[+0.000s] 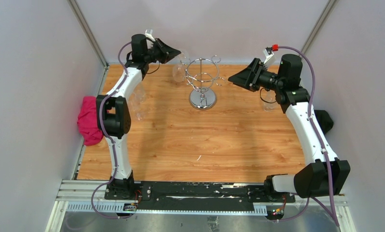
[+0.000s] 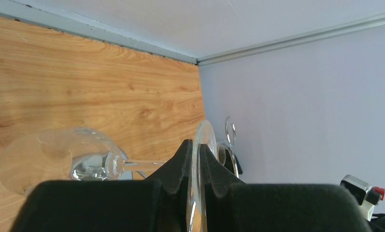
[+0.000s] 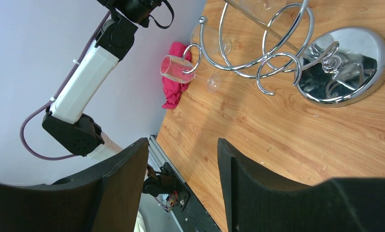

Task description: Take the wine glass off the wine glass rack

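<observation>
Warm wood-grain tabletop point(image 1: 229, 140), pale walls point(image 1: 205, 24). My left gripper point(image 2: 196, 153) is clamped on the flat round foot of the clear wine glass point(image 2: 60, 157), which hangs bowl-down, stem vertical, just beside the shiny chrome wire wine glass rack point(image 1: 202, 79). My right gripper point(image 3: 182, 145) has its fingers apart, holding nothing.

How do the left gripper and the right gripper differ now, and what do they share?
The left gripper is shut; the right gripper is open. The left gripper clamps the wine glass by its round foot; the right gripper holds nothing. The left gripper is left of the wine glass rack, the right gripper right of it. Both are black and point toward the rack.
</observation>
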